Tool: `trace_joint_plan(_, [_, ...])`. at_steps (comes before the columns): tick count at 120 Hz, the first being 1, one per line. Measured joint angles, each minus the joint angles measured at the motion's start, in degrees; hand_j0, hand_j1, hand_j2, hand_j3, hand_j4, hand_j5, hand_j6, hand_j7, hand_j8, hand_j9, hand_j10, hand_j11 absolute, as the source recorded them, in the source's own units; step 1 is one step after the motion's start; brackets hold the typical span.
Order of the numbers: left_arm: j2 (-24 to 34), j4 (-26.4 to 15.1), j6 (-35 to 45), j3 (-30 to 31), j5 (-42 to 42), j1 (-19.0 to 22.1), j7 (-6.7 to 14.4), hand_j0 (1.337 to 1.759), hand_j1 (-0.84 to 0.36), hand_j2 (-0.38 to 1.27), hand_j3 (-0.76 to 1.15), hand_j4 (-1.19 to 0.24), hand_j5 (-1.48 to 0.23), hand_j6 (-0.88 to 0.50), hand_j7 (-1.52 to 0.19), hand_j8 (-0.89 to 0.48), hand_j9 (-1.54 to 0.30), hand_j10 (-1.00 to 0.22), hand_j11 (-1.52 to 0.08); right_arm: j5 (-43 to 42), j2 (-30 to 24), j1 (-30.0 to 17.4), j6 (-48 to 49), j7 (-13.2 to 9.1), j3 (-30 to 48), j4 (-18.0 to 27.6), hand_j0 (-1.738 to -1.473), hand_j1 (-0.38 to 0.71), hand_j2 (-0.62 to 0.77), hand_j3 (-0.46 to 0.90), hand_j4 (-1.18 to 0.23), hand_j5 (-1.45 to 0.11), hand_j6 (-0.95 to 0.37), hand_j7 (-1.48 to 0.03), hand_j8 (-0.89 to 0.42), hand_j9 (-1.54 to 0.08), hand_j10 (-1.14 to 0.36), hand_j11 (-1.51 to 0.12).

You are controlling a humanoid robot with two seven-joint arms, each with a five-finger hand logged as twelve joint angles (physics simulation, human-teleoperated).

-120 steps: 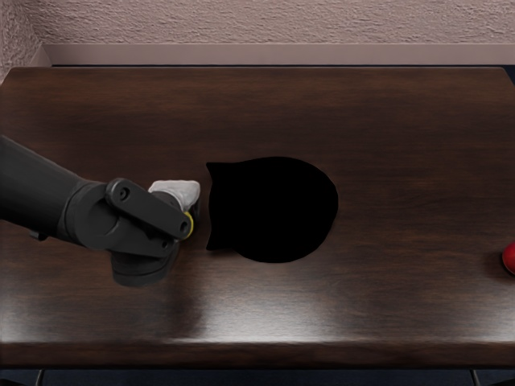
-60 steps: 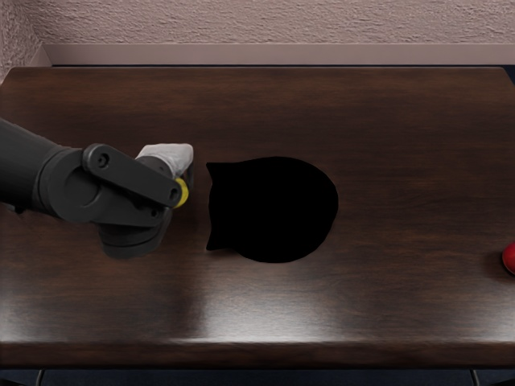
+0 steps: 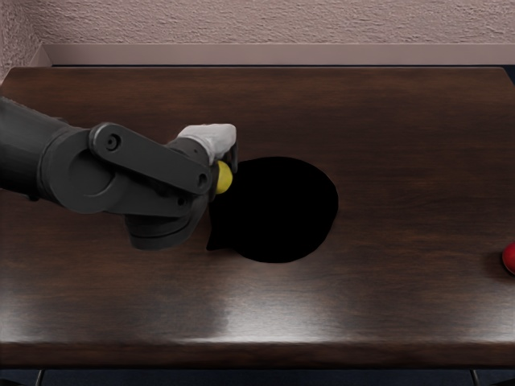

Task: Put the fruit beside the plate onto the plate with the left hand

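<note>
So: glossy dark table (image 3: 386, 314), pink wall (image 3: 282, 20) behind; left hand (image 3: 203, 151) holds fruit (image 3: 224, 177).

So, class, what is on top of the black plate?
Only the left hand holding a yellow fruit over the left edge of the plate; the rim beneath is hidden.

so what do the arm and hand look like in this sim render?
Left arm: matte dark grey, thick cylindrical links, a round disc-shaped joint housing with a small circular recess. Left hand: pale grey-white. No cables or markings visible.
</note>
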Motion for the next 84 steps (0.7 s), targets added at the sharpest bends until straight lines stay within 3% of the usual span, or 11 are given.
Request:
trace_joint_plan(15, [-2.05, 0.0, -0.01, -3.21, -0.04, 0.56, 0.01, 1.656, -0.44, 0.8, 0.0, -0.73, -1.09, -0.37, -1.04, -0.4, -1.03, -0.7, -1.03, 0.0, 0.0, 0.0, 0.0, 0.0, 0.0, 0.0, -1.658, -0.31, -0.01, 0.0, -0.03, -0.04, -0.03, -0.04, -0.03, -0.04, -0.03, -0.04])
trace_joint_plan(33, [-3.72, 0.22, 0.02, -6.21, -0.13, 1.52, 0.03, 1.653, -0.51, 0.98, 0.0, -0.74, -1.09, -0.37, -1.04, -0.41, -1.03, -0.72, -1.04, 0.0, 0.0, 0.0, 0.0, 0.0, -0.01, 0.0, -1.658, -0.31, -0.01, 0.0, -0.03, -0.04, -0.03, -0.04, -0.03, -0.04, -0.03, -0.04])
trace_joint_plan(54, [-3.99, 1.15, 0.08, -7.15, 0.11, 2.58, 0.07, 1.652, -0.51, 1.0, 0.0, -0.71, -1.03, -0.41, -1.0, -0.45, -0.99, -0.71, -1.0, 0.0, 0.0, 0.0, 0.0, 0.0, 0.0, 0.01, -1.658, -0.31, -0.01, 0.0, -0.03, -0.04, -0.03, -0.04, -0.03, -0.04, -0.03, -0.04])
trace_joint_plan(70, [-3.99, 1.48, 0.21, -7.3, 0.28, 2.63, 0.1, 1.655, -0.31, 0.59, 0.0, -0.55, -0.76, -0.39, -0.75, -0.4, -0.75, -0.54, -0.75, 0.0, 0.0, 0.0, 0.0, 0.0, -0.01, 0.01, -1.658, -0.31, -0.01, 0.0, -0.03, -0.04, -0.03, -0.04, -0.03, -0.04, -0.03, -0.04])
trace_joint_plan(84, [-3.99, 1.74, 0.24, -7.34, 0.33, 2.63, 0.08, 1.656, -0.16, 0.35, 0.0, -0.42, -0.58, -0.33, -0.57, -0.34, -0.56, -0.42, -0.57, 0.0, 0.0, 0.0, 0.0, 0.0, -0.01, 0.01, -1.658, -0.31, -0.01, 0.0, -0.03, -0.04, -0.03, -0.04, -0.03, -0.04, -0.03, -0.04])
